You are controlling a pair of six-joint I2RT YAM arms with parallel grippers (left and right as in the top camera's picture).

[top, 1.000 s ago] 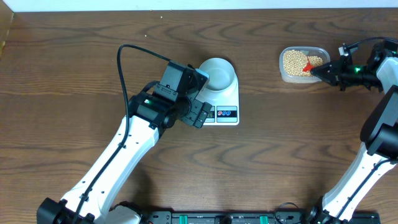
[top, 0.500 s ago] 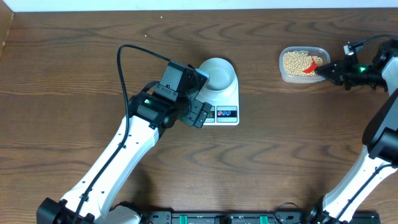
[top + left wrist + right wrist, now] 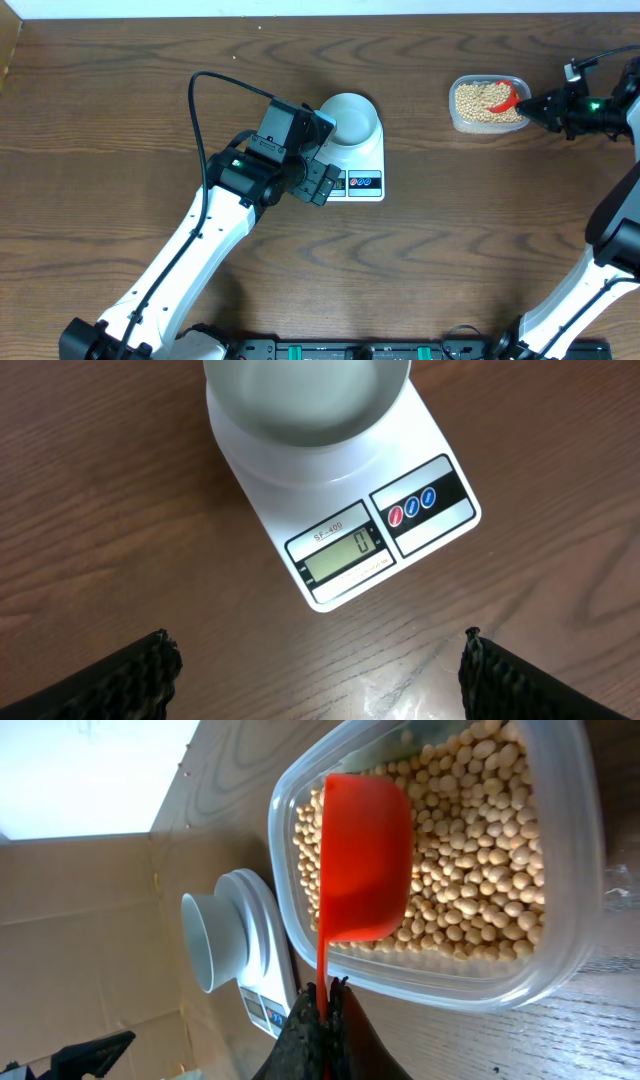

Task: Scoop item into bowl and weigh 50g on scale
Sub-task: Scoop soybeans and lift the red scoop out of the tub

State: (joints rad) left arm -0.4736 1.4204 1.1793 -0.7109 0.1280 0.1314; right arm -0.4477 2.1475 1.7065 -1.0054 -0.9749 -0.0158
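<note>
The beige beans (image 3: 478, 100) lie heaped in a clear plastic tub (image 3: 456, 118) at the far right. My right gripper (image 3: 533, 105) is shut on the thin handle of a red scoop (image 3: 506, 97), whose cup is over the beans. In the right wrist view the scoop (image 3: 365, 855) shows a smooth red face with no beans on it, above the beans (image 3: 470, 850). The pale bowl (image 3: 350, 118) stands empty on the white scale (image 3: 366, 165). Its screen (image 3: 348, 553) reads 0. My left gripper (image 3: 318, 185) hangs open at the scale's front left corner, holding nothing.
The left arm's black cable (image 3: 205, 90) loops over the table left of the bowl. The tub's near rim (image 3: 480, 988) is just in front of my right gripper (image 3: 322, 1005). Bare wooden table (image 3: 120, 510) surrounds the scale.
My right gripper has drawn back to the right and slightly toward the far edge, taking the scoop across the beans. The left arm, bowl and scale have not moved.
</note>
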